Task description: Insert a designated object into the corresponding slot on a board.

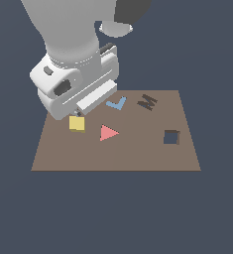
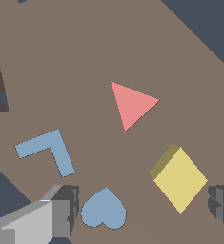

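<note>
Dark blue-grey ground surrounds the brown board [image 1: 63, 156]. Yellow block [image 1: 77, 123] lies flat near the exterior view's left edge, well apart from the square hole [image 1: 171, 137]. Gripper [image 2: 147, 209] spread, one finger [image 2: 66, 205] touching nothing; the arm hides the blue heart [image 2: 104, 209] from outside.

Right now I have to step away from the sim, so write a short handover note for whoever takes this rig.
Gripper: open, empty, low over the board's end at the exterior view's left, near the yellow square block.
Block: flat on the board, not gripped, with one finger close beside it.
Square slot: empty, at the exterior view's right, past the pink triangle.
Done: approach only.
Left: centre on the block, grasp, lift, carry to the slot, insert.
</note>
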`<state>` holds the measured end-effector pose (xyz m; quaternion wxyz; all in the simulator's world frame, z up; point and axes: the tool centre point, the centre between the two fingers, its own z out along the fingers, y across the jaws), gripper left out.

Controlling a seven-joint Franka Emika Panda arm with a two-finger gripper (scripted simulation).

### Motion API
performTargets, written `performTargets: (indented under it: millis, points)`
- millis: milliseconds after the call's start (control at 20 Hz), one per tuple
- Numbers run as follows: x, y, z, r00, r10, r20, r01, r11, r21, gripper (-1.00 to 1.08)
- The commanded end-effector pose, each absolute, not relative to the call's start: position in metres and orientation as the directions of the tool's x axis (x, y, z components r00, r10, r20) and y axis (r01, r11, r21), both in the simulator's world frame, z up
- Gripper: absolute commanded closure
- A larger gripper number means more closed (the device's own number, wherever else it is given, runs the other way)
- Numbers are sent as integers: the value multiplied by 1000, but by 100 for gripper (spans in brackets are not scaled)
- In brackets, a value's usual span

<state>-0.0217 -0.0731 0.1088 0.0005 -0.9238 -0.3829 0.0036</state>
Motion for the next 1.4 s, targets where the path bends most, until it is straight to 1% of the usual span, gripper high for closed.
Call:
performTargets:
  millis: [0,350,750,1050,1350]
  points:
    - [-21,-81,101,642,767,-5,767,-642,-3,-92]
    - [-15,-101,81,448,894,-2,894,-448,-2,-92]
    - [-6,-117,63,260,966,0,966,-260,-1,-92]
    - [1,-124,55,164,987,0,987,-164,0,-92]
    - [4,-127,51,114,993,0,993,-114,0,-92]
